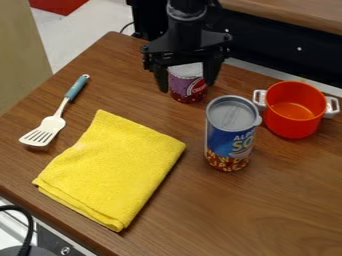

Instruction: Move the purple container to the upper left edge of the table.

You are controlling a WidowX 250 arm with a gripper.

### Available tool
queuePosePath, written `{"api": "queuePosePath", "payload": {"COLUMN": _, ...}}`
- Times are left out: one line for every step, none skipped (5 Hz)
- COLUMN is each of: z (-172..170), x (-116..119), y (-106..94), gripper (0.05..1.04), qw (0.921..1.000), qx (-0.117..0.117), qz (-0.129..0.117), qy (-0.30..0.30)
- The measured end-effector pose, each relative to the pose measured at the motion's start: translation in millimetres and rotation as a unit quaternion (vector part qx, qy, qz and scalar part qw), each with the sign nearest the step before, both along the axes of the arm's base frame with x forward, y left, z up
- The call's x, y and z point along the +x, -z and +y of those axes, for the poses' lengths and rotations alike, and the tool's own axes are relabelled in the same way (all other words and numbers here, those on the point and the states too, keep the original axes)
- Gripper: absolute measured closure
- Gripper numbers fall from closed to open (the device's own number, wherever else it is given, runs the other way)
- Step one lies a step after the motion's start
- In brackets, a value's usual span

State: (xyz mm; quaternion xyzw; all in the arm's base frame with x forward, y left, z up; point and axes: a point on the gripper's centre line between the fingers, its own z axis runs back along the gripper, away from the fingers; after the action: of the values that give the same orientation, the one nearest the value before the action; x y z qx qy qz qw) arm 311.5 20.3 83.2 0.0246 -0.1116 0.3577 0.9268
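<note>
Item, principal: one small purple cylindrical can with a pale lid and a red-and-white label, upright, directly below and between the jaws of the black robot arm, which enters at the top of the view. Jaws: wide apart, one to either side of the can near its lid; whether they press on it, or merely stand round it, cannot be told. Step in hand, as judged: the grasp, at its start or its finish (the can has yet to reach its place). Next move: make sure of an even squeeze on both sides, raise the can just clear of the brown wood-grain bench, then carry it up and leftward from the jaws' present place to the upper left edge and set it down upright, short of the drop. Item: one white slotted spatula with a blue-green handle, left of the jaws and nearer the camera (a low leftward path would pass near that handle). Item: one folded yellow cloth, nearer the camera than the jaws and mostly to their left. Item: one tall blue cylindrical can with a grey plastic lid, right of the jaws and nearer the camera. Item: one round orange-red pot with pale grey handles, farther right of the jaws, just beside the blue can.
</note>
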Motion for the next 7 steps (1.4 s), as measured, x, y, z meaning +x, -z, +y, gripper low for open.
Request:
{"api": "queuePosePath", "payload": {"z": 20, "x": 17, "y": 3.0, "gripper": 0.085, "qw": 0.9982, "qx": 0.011, "qz": -0.035, "qy": -0.048}}
{"api": "queuePosePath", "payload": {"z": 36, "x": 40, "y": 4.6, "gripper": 0.085, "qw": 0.9938, "qx": 0.009, "qz": -0.066, "qy": -0.089}}
{"api": "queuePosePath", "payload": {"z": 32, "x": 56, "y": 24.8, "gripper": 0.085, "qw": 0.9901, "qx": -0.025, "qz": -0.038, "qy": -0.133}}
{"api": "queuePosePath", "payload": {"z": 18, "x": 64, "y": 27.9, "gripper": 0.085, "qw": 0.9849, "qx": -0.064, "qz": -0.037, "qy": -0.157}}
{"api": "queuePosePath", "payload": {"z": 3, "x": 75, "y": 45.5, "gripper": 0.085, "qw": 0.9763, "qx": -0.100, "qz": 0.000, "qy": -0.192}}
{"api": "queuePosePath", "payload": {"z": -6, "x": 85, "y": 54.0, "gripper": 0.085, "qw": 0.9606, "qx": -0.100, "qz": -0.011, "qy": -0.259}}
{"api": "queuePosePath", "payload": {"z": -8, "x": 89, "y": 66.0, "gripper": 0.085, "qw": 0.9309, "qx": -0.091, "qz": -0.019, "qy": -0.353}}
